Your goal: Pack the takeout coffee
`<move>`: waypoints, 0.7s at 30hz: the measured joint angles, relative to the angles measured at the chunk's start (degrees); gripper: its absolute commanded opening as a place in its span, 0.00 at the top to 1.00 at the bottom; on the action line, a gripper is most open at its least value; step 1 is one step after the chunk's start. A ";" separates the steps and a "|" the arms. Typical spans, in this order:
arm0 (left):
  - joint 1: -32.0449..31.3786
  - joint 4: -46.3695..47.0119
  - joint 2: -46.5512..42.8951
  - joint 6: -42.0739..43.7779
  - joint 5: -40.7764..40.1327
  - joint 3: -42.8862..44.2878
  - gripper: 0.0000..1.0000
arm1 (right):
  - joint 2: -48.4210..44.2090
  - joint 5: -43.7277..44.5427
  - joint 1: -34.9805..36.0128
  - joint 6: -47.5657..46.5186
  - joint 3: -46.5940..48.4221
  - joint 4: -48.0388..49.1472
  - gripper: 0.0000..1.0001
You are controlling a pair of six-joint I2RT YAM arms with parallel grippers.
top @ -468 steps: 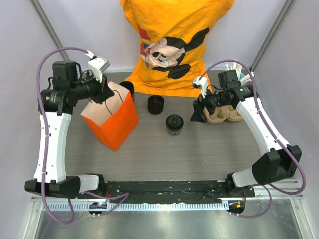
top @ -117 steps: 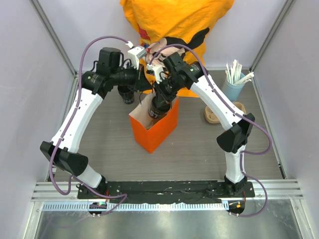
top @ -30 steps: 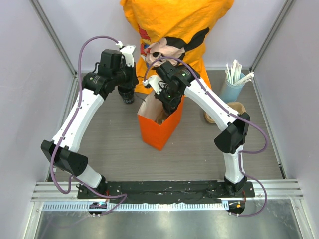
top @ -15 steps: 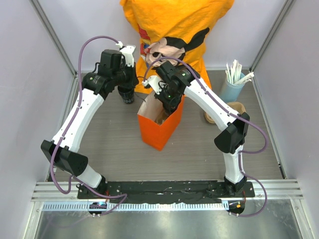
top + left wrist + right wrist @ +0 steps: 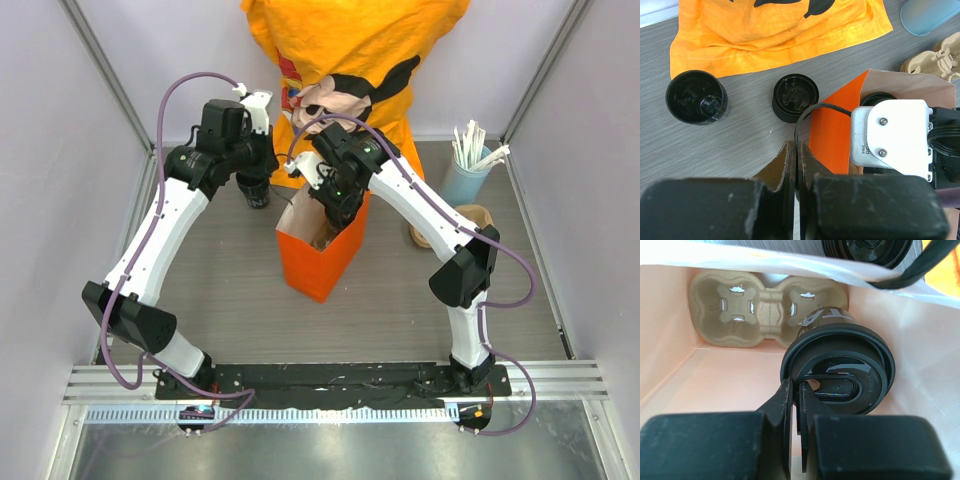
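The orange paper bag (image 5: 322, 262) stands open-mouthed near the middle of the table, and both arms meet over it. The left gripper (image 5: 796, 159) is squeezed fully together on the bag's thin black handle cord (image 5: 808, 111) at the bag's far-left rim. That hold seems meant to steady the bag and pull its mouth wide while the other arm works inside.

The right gripper (image 5: 796, 407) reaches down into the bag, its fingers closed to a narrow slit on the rim of the lid of the takeout coffee (image 5: 840, 372). The cup is deep inside the bag, at one end of a pulp cup carrier (image 5: 732, 307) that lies on the bag's floor. It looks seated in one of the carrier's pockets, though the lid hides its base, so I cannot be sure it has bottomed out. Pinching the lid rim lets the fingers come from above, where the bag walls leave room.

Outside, to the far left of the bag, an open black cup (image 5: 695, 97) and a short black lid stack (image 5: 796, 97) stand on the table — neither is touched.
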 measured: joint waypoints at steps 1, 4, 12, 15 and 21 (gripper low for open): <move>0.00 0.00 0.00 0.00 0.00 0.00 1.00 | 0.00 -0.02 0.00 0.00 0.00 0.15 0.99; 0.00 0.00 0.00 0.00 0.00 0.00 1.00 | 0.00 -0.07 -0.04 0.00 -0.04 0.57 0.99; 0.00 0.00 0.00 0.02 0.11 0.00 1.00 | 0.00 -0.55 -0.59 -0.02 -0.81 2.25 0.99; 0.00 0.00 0.00 0.02 0.17 0.00 1.00 | 0.00 -0.79 -0.66 -0.02 -1.18 2.67 0.99; 0.00 0.00 0.00 0.00 0.17 -0.09 1.00 | 0.00 -1.31 -1.03 0.00 -1.68 3.34 0.99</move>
